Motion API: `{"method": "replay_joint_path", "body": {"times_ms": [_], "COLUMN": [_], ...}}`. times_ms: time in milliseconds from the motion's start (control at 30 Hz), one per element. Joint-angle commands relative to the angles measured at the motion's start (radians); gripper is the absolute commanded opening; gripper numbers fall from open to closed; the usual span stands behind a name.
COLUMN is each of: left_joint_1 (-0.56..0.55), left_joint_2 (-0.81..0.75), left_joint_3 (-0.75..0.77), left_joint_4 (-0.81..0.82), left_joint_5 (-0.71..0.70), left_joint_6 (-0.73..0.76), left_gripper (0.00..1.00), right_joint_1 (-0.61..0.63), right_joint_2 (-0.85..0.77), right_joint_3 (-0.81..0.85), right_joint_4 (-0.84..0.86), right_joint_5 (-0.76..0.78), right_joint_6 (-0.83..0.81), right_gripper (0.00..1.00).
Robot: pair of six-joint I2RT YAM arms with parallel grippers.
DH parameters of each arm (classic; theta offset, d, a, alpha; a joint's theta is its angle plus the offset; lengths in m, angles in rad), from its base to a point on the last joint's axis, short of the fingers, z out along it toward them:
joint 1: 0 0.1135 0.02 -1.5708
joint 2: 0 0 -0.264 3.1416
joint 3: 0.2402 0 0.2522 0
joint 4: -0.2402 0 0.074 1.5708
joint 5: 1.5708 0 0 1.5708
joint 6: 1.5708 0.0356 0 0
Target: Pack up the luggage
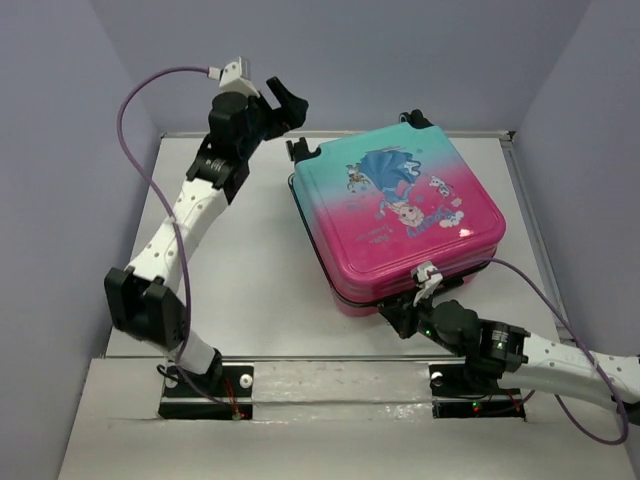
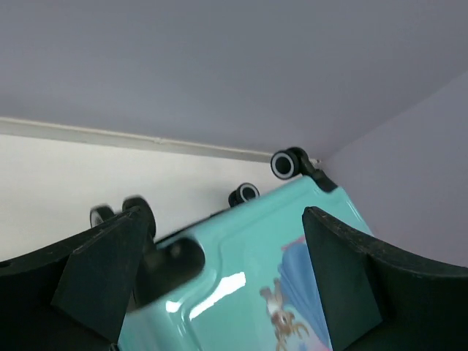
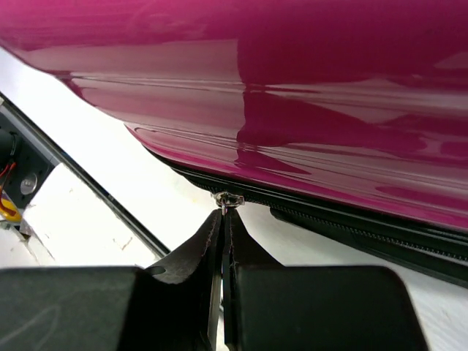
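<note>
The closed luggage (image 1: 400, 215) lies centre right in the top view. The right gripper (image 3: 223, 219), fingers pressed together, pinches the zipper pull (image 3: 227, 198) at its lower edge. The left gripper (image 2: 223, 241) hangs wide open, empty, by the wheels (image 2: 291, 162).

The luggage (image 1: 400, 215) (image 2: 248, 292) (image 3: 292, 73) is a small hard-shell case with a teal-to-pink gradient and a cartoon princess print. It lies flat and closed, print upward, on the right half of the white table (image 1: 250, 260), turned slightly askew. The teal end with the black wheels (image 2: 290, 162) faces the far wall; the pink end carries black zipper trim, with the zipper pull (image 3: 225, 197) at its near edge.
</note>
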Motion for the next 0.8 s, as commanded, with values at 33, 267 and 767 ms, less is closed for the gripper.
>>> {"method": "replay_joint_path", "body": {"times_ms": [33, 267, 767], "left_joint_1": [0.050, 0.084, 0.084], "left_joint_2": [0.255, 0.349, 0.400], "left_joint_3": [0.155, 0.178, 0.123], "left_joint_4": [-0.077, -0.070, 0.109], "left_joint_5": [0.200, 0.266, 0.285], "left_joint_6": [-0.068, -0.115, -0.209], "left_gripper": [0.99, 0.99, 0.85], "right_joint_1": [0.016, 0.016, 0.007], "right_joint_2": [-0.064, 0.025, 0.023], "right_joint_3": [0.115, 0.141, 0.112], "right_joint_4": [-0.141, -0.127, -0.108], "right_joint_5": [0.070, 0.096, 0.109], "right_joint_6": [0.073, 0.050, 0.075], "right_gripper": [0.07, 0.07, 0.07]}}
